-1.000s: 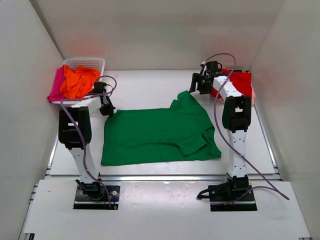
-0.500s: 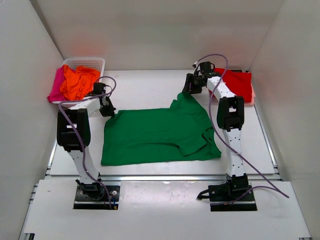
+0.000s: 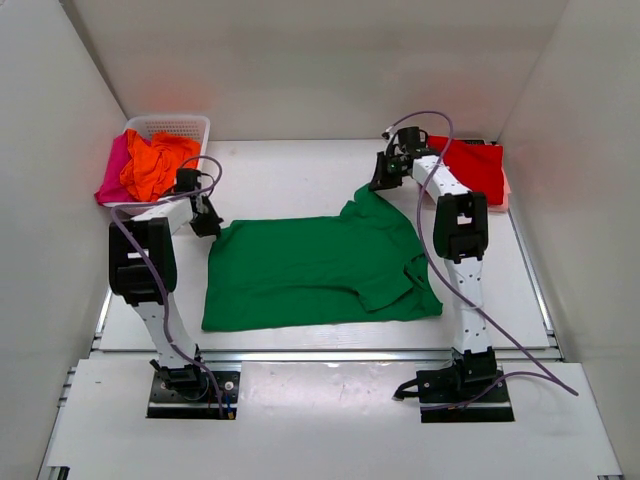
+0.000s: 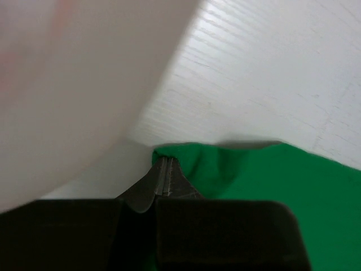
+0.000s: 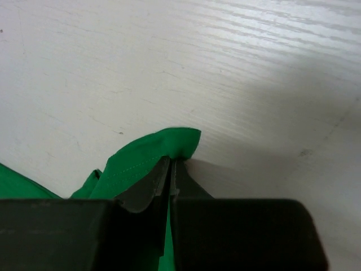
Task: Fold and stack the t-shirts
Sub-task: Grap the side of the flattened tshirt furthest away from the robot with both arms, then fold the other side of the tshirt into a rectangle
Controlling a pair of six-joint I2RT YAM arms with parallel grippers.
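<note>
green t-shirt point(image 3: 310, 270), one, clamped at two corners by left end effector point(image 4: 163, 168) and right end effector point(image 5: 171, 168).

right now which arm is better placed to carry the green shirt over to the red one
Right, probably: the right gripper, shut on the green shirt, sits beside the red shirt; the left gripper is far across.

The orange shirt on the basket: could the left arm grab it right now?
Probably not yet: the left gripper is shut on a corner of the green t-shirt. The orange shirt lies close, with the basket's side between.
</note>
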